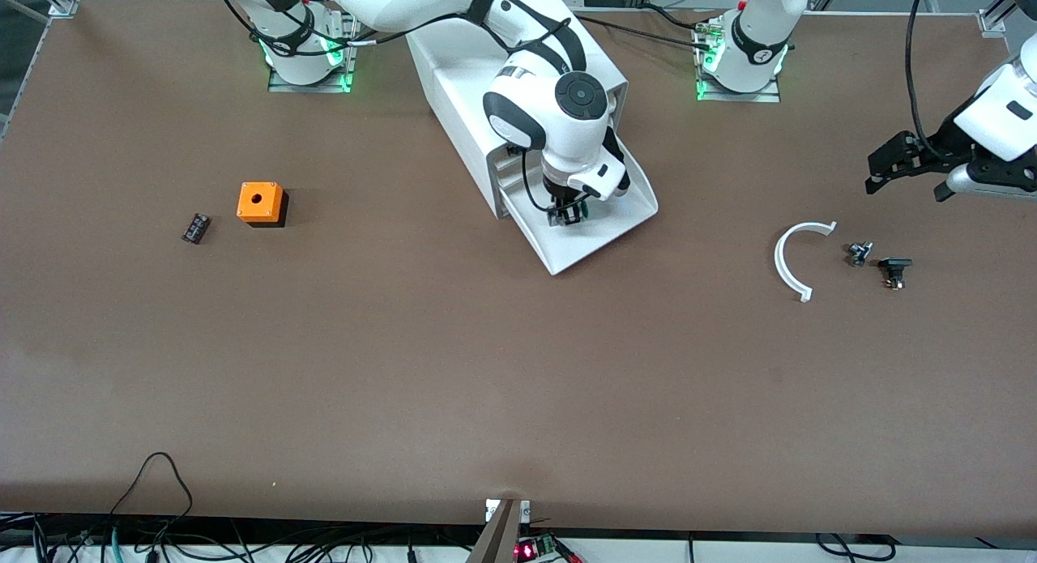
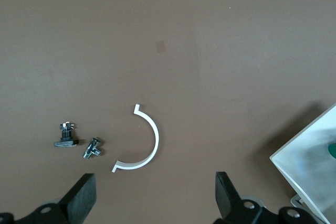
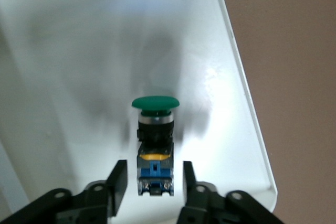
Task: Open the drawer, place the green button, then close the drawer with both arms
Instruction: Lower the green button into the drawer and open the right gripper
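White drawer (image 1: 603, 231) is open and the green button (image 3: 155, 135) sits inside, between our right tool's (image 3: 154, 184) parted fingers. Left tool (image 2: 152, 198) waits wide open; closing's left.

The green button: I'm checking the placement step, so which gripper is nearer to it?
Right. The right gripper is down in the open drawer, its parted fingers on either side of the green button. The left gripper waits above the table's left-arm end.
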{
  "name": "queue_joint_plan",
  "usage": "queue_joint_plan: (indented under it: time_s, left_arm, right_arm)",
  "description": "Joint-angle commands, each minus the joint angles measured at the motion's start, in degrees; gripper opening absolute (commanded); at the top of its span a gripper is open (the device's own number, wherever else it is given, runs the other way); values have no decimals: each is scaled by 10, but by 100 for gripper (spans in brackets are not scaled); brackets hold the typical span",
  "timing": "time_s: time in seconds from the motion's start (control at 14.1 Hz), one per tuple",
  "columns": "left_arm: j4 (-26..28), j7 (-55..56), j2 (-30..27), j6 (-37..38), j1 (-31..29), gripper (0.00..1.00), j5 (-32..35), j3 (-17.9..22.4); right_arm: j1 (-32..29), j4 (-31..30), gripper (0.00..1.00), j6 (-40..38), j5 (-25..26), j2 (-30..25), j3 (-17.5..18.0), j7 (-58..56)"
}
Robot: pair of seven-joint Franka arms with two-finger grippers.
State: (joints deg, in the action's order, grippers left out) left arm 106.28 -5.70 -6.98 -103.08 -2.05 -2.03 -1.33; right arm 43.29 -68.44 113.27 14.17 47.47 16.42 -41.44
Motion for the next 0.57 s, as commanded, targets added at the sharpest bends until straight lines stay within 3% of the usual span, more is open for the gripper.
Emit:
queue_joint_plan:
  time_s: [0.0,0.21,0.5]
  left_arm:
    - [-6,12,-3,13,4,100,18,1]
    - [-6,12,-3,15,3,100,18,2]
    - [-6,12,-3,15,4,100,18,1]
  right_arm:
    - [7,24,100,-5,11,10,5,44]
    - [0,30,100,-15,11,2,5,46]
    - [-55,95,100,-66,-22,-26,5,47]
